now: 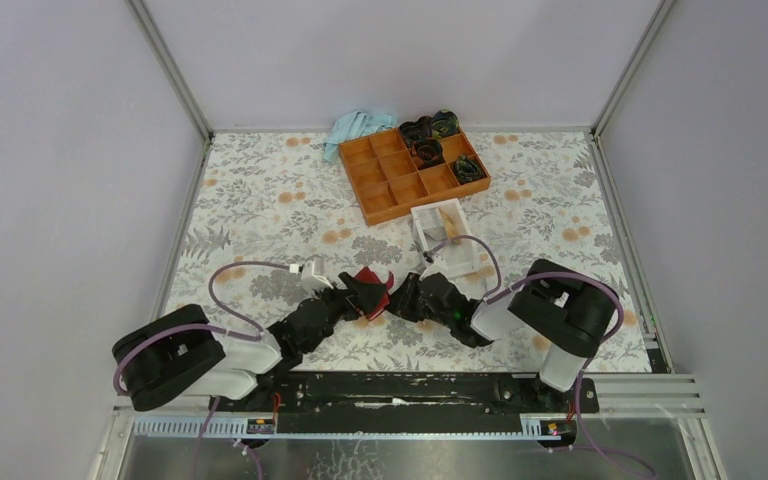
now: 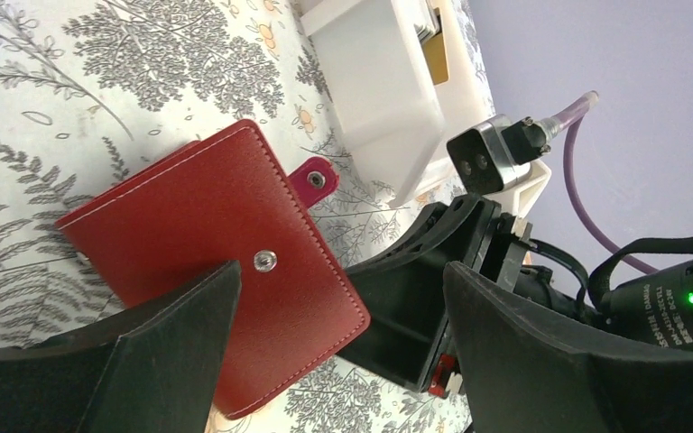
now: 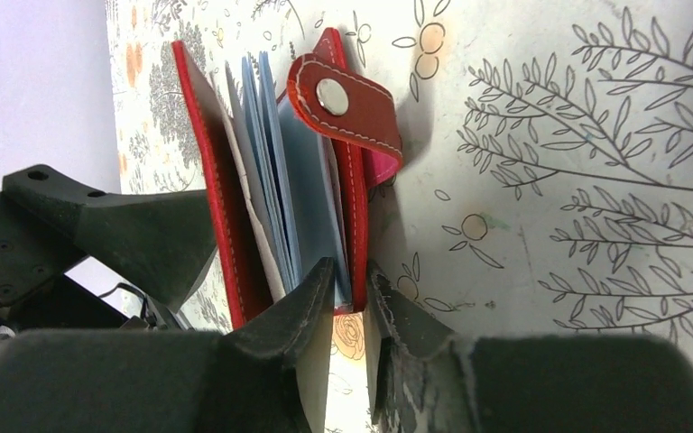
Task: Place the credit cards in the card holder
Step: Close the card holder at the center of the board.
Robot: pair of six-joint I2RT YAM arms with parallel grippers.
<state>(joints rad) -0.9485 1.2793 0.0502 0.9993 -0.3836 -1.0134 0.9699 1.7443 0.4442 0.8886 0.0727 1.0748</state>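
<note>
The dark-red card holder (image 1: 367, 285) stands partly open on the floral table between my two grippers. In the right wrist view its covers (image 3: 206, 180) spread apart, light blue sheets (image 3: 271, 171) fan out inside, and the snap tab (image 3: 347, 108) hangs over the right cover. My right gripper (image 3: 350, 272) pinches that right cover and its inner pocket between narrow-set fingertips. My left gripper (image 2: 341, 280) is open wide, one finger (image 2: 171, 352) lying over the holder's closed outer face (image 2: 207, 234). A tan credit card (image 2: 438, 54) sits in the white box.
A whitish clear box (image 1: 445, 240) stands just beyond the right gripper. Farther back is an orange compartment tray (image 1: 380, 185) with dark items (image 1: 430, 140) in its far cells, and a light blue cloth (image 1: 355, 128) lies behind it. Metal frame rails edge the table.
</note>
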